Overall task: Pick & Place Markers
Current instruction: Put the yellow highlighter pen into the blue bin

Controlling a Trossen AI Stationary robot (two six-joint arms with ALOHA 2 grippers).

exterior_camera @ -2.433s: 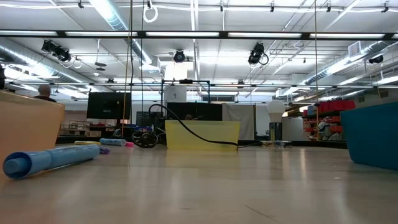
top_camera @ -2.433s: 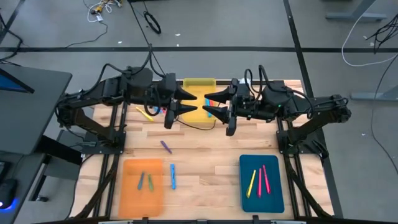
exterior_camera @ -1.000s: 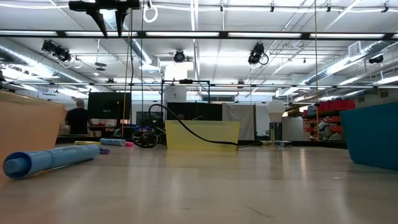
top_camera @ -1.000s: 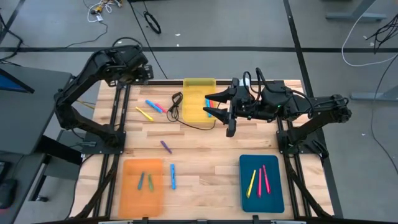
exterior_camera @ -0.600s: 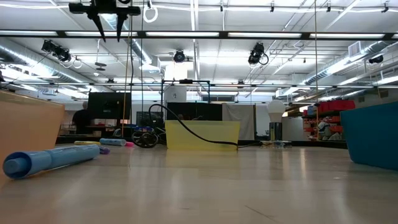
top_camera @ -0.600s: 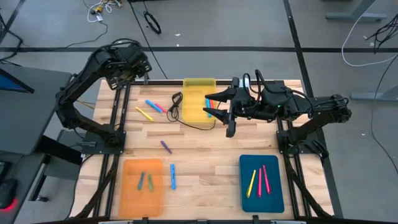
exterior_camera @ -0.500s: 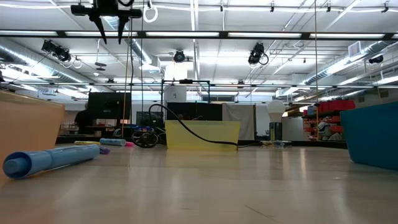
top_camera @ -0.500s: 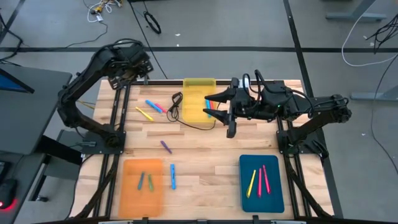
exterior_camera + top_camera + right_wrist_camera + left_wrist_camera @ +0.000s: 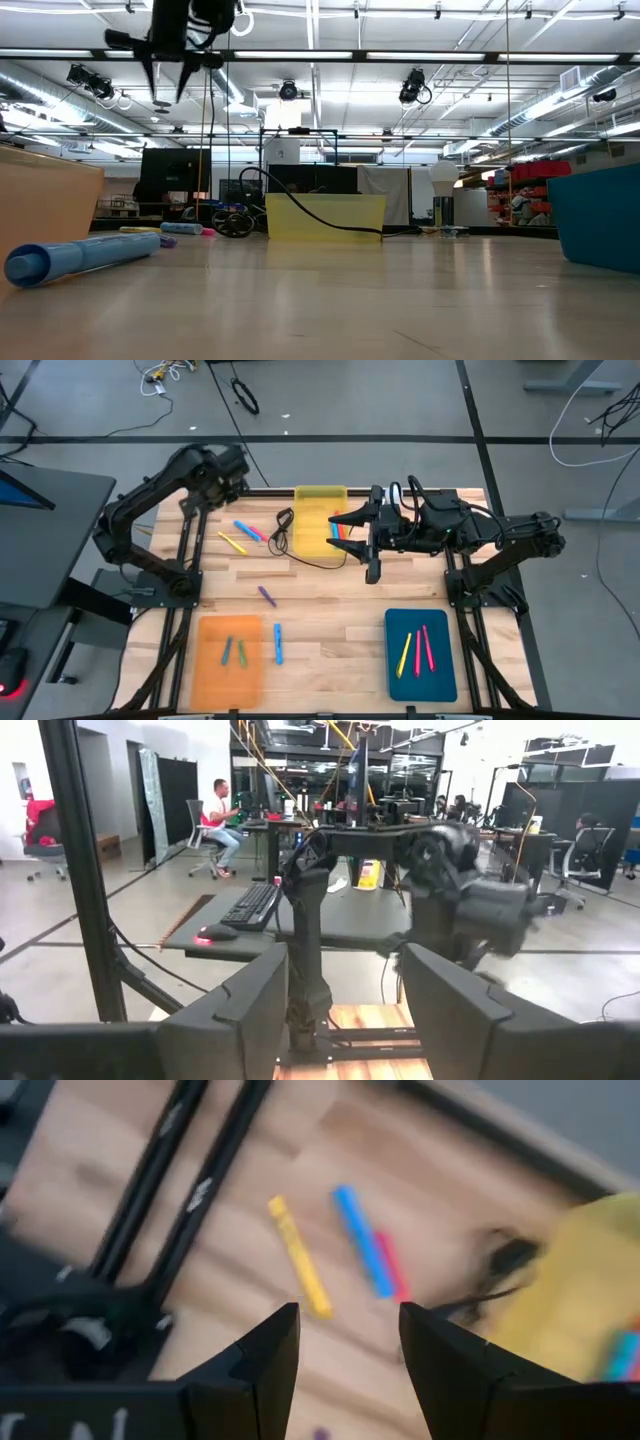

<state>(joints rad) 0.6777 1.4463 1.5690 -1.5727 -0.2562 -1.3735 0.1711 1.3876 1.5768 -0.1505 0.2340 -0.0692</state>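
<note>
Loose markers lie on the wood near the table's far left: a yellow one, a blue one and a pink-red one. A purple one lies mid-table, and a blue one lies beside the orange tray. My left gripper hangs high above the far-left corner, open and holding nothing. My right gripper hovers open and level over the yellow tray, where a few markers lie.
The orange tray at near left holds two markers. The teal tray at near right holds three. A thin black cable runs from the yellow tray's left side across the wood. Bare wood lies between the trays.
My left gripper has come down somewhat from its highest point and has shifted toward the table's far-left corner, still open and holding nothing. The markers and trays lie as before.
</note>
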